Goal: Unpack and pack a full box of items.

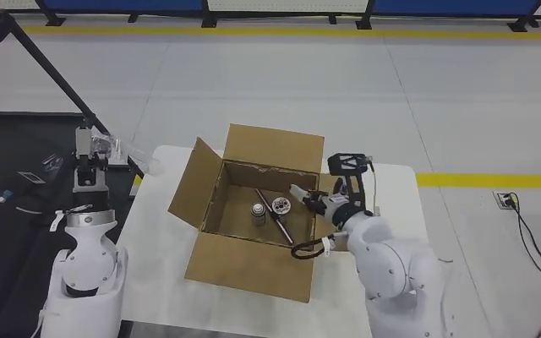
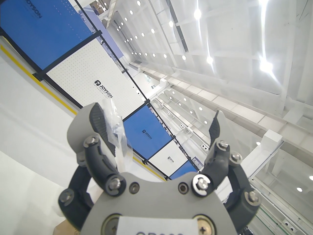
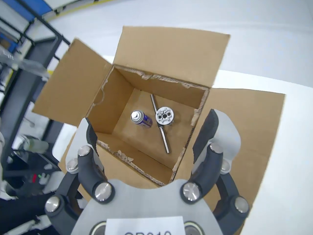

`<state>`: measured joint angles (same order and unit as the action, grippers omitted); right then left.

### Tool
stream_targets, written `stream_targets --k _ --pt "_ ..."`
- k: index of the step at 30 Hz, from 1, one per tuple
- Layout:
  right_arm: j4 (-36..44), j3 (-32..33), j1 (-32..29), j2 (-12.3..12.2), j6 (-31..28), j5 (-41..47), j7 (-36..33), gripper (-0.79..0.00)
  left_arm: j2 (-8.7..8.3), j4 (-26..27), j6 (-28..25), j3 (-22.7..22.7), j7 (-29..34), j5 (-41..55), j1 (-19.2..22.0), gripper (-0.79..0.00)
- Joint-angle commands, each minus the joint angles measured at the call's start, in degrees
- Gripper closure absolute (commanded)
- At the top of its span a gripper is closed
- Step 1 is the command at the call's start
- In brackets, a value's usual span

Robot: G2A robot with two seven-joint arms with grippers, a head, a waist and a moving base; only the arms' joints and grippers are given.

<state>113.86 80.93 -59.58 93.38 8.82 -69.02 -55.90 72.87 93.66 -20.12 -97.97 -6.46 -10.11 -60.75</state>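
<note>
An open cardboard box (image 1: 272, 145) (image 3: 171, 54) stands on the white table (image 1: 393, 190) with its flaps spread. On its floor stand a small blue spray can (image 1: 258, 212) (image 3: 141, 118) and a metal rod tool with a round perforated head (image 1: 278, 209) (image 3: 164, 117). My right gripper (image 1: 306, 196) (image 3: 149, 119) hangs open above the box's right rim with nothing between its fingers. My left gripper (image 1: 84, 135) (image 2: 156, 111) is off the table's left side and points up at the ceiling. It is open, and a clear plastic bag (image 1: 118, 150) (image 2: 118, 133) clings to one pad.
A dark bench (image 1: 34, 177) with small items sits left of the table, crossed by a slanted black frame pole (image 1: 51, 72). The table has bare strips left and right of the box. A yellow line (image 1: 473, 179) and a cable mark the floor at right.
</note>
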Motion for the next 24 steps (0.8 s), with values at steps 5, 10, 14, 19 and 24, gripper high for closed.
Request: stream_targets --k 5,10,14,19,24 --pt "-5.17 15.80 0.43 -1.13 0.37 16.88 -1.98 -0.785 -0.08 0.27 0.21 -1.00 -0.93 -0.53 -0.45 -0.785" --pt "-13.59 21.15 2.18 -2.32 -0.01 21.01 -4.96 -0.785 -0.19 0.61 0.15 -2.36 -1.50 -0.32 -0.98 -0.785" --pt "-19.80 21.96 5.27 -3.10 -0.14 24.06 -8.53 -0.785 -0.22 0.91 0.26 -2.56 -1.41 -0.43 -1.38 -0.785" --pt "-22.34 21.19 7.14 -3.80 -6.24 32.80 -12.83 -0.785 -0.18 1.19 0.35 -2.19 -1.44 -0.54 -1.63 -0.785" --pt "-21.54 18.79 7.75 -4.27 -10.16 41.35 -16.46 -0.785 -0.17 1.60 0.35 -2.13 -1.45 -0.39 -1.89 -0.785"
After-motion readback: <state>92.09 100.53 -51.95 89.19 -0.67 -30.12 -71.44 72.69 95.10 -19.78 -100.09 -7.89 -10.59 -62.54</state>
